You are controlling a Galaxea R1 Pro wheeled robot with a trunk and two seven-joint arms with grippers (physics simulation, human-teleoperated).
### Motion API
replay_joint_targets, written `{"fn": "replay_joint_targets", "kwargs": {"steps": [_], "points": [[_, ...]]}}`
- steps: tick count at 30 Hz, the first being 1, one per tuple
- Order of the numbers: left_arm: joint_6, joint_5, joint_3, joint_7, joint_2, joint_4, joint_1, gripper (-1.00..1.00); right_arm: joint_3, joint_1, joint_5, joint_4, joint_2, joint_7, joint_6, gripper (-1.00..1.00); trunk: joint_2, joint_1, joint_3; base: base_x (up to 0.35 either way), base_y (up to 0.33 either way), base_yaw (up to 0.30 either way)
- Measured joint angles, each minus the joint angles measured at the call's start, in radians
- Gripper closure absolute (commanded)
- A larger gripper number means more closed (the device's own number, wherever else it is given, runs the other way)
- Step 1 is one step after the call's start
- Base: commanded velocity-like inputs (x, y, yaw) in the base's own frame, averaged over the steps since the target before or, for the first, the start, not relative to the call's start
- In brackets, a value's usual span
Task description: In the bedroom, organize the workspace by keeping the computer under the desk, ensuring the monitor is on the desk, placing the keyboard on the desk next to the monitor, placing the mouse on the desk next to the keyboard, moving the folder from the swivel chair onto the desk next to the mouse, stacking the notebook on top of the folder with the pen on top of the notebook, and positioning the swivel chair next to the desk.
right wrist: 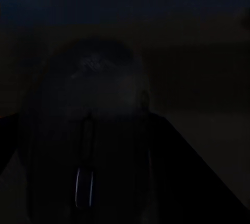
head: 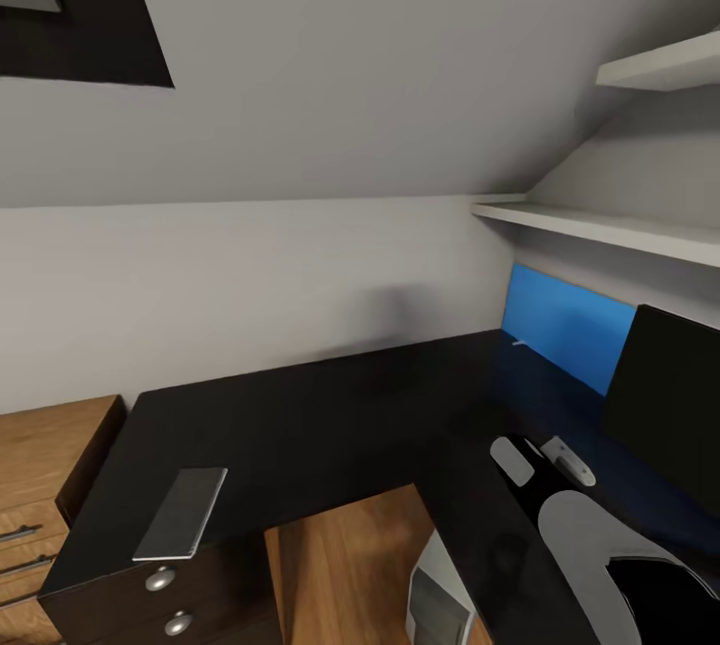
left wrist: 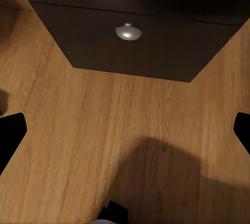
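- Head view: the desk [head: 330,415] spreads below me, its glossy black top bending in an L under the grey sloped wall, with the blue back panel [head: 565,325] standing along its far right edge.
- The keyboard [head: 182,513] lies on the desk's near left corner, above the black drawer unit [head: 165,600] with its round silver knobs.
- The monitor [head: 665,415] stands on the desk's right wing, black front toward me, just in front of the blue panel.
- The computer [head: 438,597] sits under the desk, at the inner corner of the L, with the wood floor [head: 335,565] beside it.
- A light wooden dresser [head: 40,495] stands against the desk's left end.
- Two white shelves [head: 600,225] hang on the wall above the desk's right wing.
- My right arm [head: 590,535] reaches over the desk's right wing, and my right gripper [head: 545,458] hovers just above the black top, near the monitor's base.
- I cannot tell whether the right gripper is wide or narrow; the right wrist view is nearly black, showing only a dim rounded shape I cannot make out.
- Left wrist view: my left gripper [left wrist: 125,130] is spread wide and holds nothing, one dark fingertip [left wrist: 10,135] at each edge of the picture.
- It points at the wood floor and the front of a black drawer with a silver knob [left wrist: 128,32].
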Motion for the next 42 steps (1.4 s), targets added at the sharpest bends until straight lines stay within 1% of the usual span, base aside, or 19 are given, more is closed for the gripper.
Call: {"fn": "replay_joint_targets", "kwargs": {"steps": [22, 39, 42], "points": [[-0.001, 0.001, 0.002, 0.005, 0.0, 0.001, 0.0, -1.0, -0.004, 0.0, -0.001, 0.007, 0.001, 0.003, -0.004, 1.0, -0.154, 0.084, -0.069, 0.0, 0.0, 0.0], [-0.009, 0.001, 0.003, 0.005, 0.0, 0.0, 0.0, -1.0, -0.008, 0.0, -0.001, 0.005, -0.003, 0.003, -0.005, 1.0, -0.273, 0.15, -0.122, 0.0, 0.0, 0.0], [-0.009, 0.001, 0.003, 0.006, 0.0, 0.001, 0.0, -1.0, -0.008, 0.0, -0.001, 0.004, -0.004, 0.003, -0.005, 1.0, -0.274, 0.15, -0.122, 0.0, 0.0, 0.0]]}}
